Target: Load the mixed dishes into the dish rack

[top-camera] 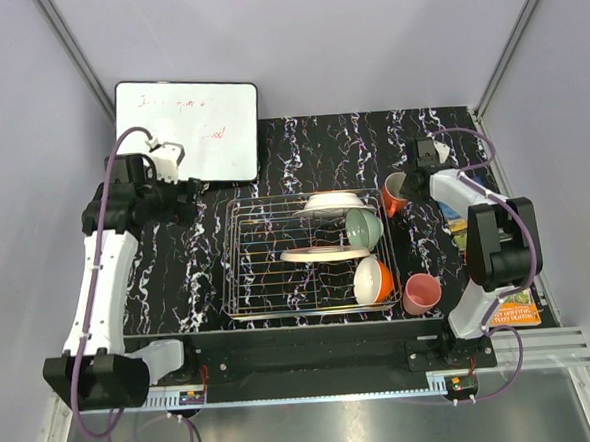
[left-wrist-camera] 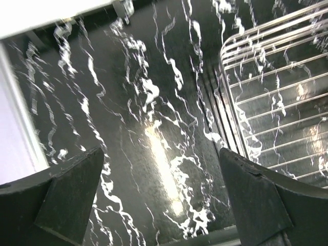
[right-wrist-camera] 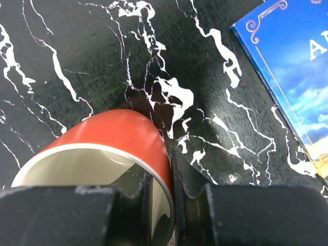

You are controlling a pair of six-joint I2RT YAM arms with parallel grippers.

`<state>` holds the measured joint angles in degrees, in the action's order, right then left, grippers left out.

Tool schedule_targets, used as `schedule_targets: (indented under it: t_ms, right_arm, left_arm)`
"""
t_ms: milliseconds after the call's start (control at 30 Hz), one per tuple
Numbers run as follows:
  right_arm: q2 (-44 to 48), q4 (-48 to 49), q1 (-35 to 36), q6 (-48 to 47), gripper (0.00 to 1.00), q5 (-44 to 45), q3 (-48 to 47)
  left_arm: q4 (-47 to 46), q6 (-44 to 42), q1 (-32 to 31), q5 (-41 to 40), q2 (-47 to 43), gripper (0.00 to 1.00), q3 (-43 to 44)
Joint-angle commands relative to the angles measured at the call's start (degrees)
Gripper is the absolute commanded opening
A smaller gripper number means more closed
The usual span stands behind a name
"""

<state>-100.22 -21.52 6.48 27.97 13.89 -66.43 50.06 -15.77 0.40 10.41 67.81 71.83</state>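
Observation:
The silver wire dish rack [top-camera: 268, 273] stands mid-table and holds a white plate [top-camera: 329, 201], a pink-cream plate [top-camera: 312, 254], a pale green bowl [top-camera: 366, 229] and an orange bowl [top-camera: 374, 279]. A corner of the dish rack shows in the left wrist view [left-wrist-camera: 271, 87]. My right gripper [top-camera: 410, 186] is shut on the wall of the orange mug [top-camera: 395, 192], one finger inside and one outside, as the right wrist view shows on the mug [right-wrist-camera: 110, 138]. The pink cup [top-camera: 421, 293] lies right of the rack. My left gripper [top-camera: 186, 200] is open and empty left of the rack.
A white whiteboard [top-camera: 189, 127] lies at the back left. Colourful books [top-camera: 511, 313] lie along the table's right edge, with a blue book [right-wrist-camera: 292, 61] close to the mug. Grey walls enclose the table.

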Motion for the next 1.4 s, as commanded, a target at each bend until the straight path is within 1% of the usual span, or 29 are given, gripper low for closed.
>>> schedule_targets:
  t_ms: [0,33,100,167,200,267,300,333,433,467,533,567,600,633,667,700,733,767,800,867,900,1000,1133,1167,1267,1367]
  right_arm:
    - [7.8,2.5,-0.8,1.0,0.00,-0.3,0.5]
    - [9.2,2.6,-0.9,0.9,0.00,-0.2,0.4]
    - [13.0,2.7,-1.2,1.0,0.00,0.0,-0.4]
    - [17.1,2.8,-1.7,1.4,0.00,0.7,-1.0]
    - [18.6,2.8,-1.7,1.7,0.00,0.8,-1.8]
    - [22.9,3.1,-2.0,2.0,0.00,0.8,-3.1]
    - [24.6,3.8,-2.0,2.7,0.00,0.4,-3.4]
    - [27.9,4.5,-2.0,3.3,0.00,-1.2,-3.6]
    - [32.6,9.4,-2.0,7.1,0.00,-5.8,-2.7]
    - [35.3,11.1,-2.0,8.6,0.00,-11.2,-1.3]
    - [37.7,17.7,-2.0,14.7,0.00,-17.6,1.1]
    - [40.1,21.0,-2.0,17.1,0.00,-25.1,5.4]
    - [41.4,31.2,-2.0,22.4,0.00,-28.0,7.8]
    - [42.5,36.3,-2.0,25.5,0.00,-30.3,10.4]
    - [44.0,41.8,-2.0,28.3,0.00,-34.5,15.3]
    - [44.1,51.1,-2.0,34.9,0.00,-36.5,17.2]
    - [43.2,54.9,-2.0,37.8,0.00,-40.0,18.6]
    - [42.6,57.9,-2.0,40.5,0.00,-41.6,20.6]
    - [41.6,65.6,-1.9,46.3,0.00,-43.0,21.9]
    - [38.7,73.2,-1.6,52.1,0.00,-45.0,24.9]
    - [37.7,79.5,-1.2,55.8,0.00,-45.4,25.4]
    - [34.2,85.5,0.7,59.7,0.00,-46.3,25.6]
    - [29.7,86.5,6.3,60.1,0.00,-46.3,22.6]
    - [29.1,86.2,8.6,59.7,0.00,-45.8,21.7]
    - [26.8,85.8,12.4,59.0,0.00,-44.0,21.0]
    - [23.9,87.7,14.4,59.9,0.00,-43.0,20.9]
  left_arm:
    - [-4.0,-0.7,-0.1,1.7,-5.1,0.99,5.2]
    - [-3.4,0.1,-0.1,1.8,-6.1,0.99,7.0]
    - [-3.2,0.2,-2.6,3.5,-8.1,0.99,11.1]
    - [-5.1,-0.2,-4.4,2.9,-10.4,0.99,12.5]
    - [-5.0,-0.1,-4.8,2.2,-10.2,0.99,14.9]
    - [-2.9,0.4,-5.0,2.5,-8.5,0.99,16.8]
    - [-2.4,2.3,-5.0,2.9,-8.1,0.99,17.2]
    - [-1.5,2.9,-5.0,4.1,-7.4,0.99,17.3]
    - [1.8,6.4,-5.0,11.7,-5.4,0.99,18.8]
    - [2.6,9.1,-5.0,17.2,-4.8,0.99,19.5]
    - [3.9,11.8,-4.8,24.9,-2.8,0.99,21.6]
    - [3.9,15.3,-4.8,31.6,-2.2,0.99,21.9]
    - [3.6,16.7,-4.8,35.6,-1.5,0.99,22.6]
    - [2.4,18.7,-4.7,39.4,0.3,0.99,22.8]
    - [1.5,21.8,-4.6,46.3,1.1,0.99,23.0]
    - [-0.8,23.1,-4.4,50.3,2.7,0.99,22.8]
    - [-2.1,24.5,-4.3,53.5,3.5,0.99,22.7]
    - [-3.6,27.7,-4.3,58.5,4.3,0.99,22.6]
    - [-5.2,29.5,-4.3,61.0,5.8,0.99,22.4]
    - [-9.8,34.4,-4.4,66.6,7.6,0.99,22.6]
    - [-12.2,35.6,-4.5,67.9,9.2,0.99,22.6]
    - [-13.5,36.8,-5.1,70.1,12.2,0.99,22.7]
    - [-14.2,35.6,-6.4,69.7,14.6,0.99,22.7]
    - [-14.5,35.0,-6.6,68.4,14.6,0.99,22.8]
    - [-16.1,34.1,-7.6,65.5,14.5,0.99,22.8]
    - [-20.0,36.0,-7.9,64.4,14.5,0.99,22.2]
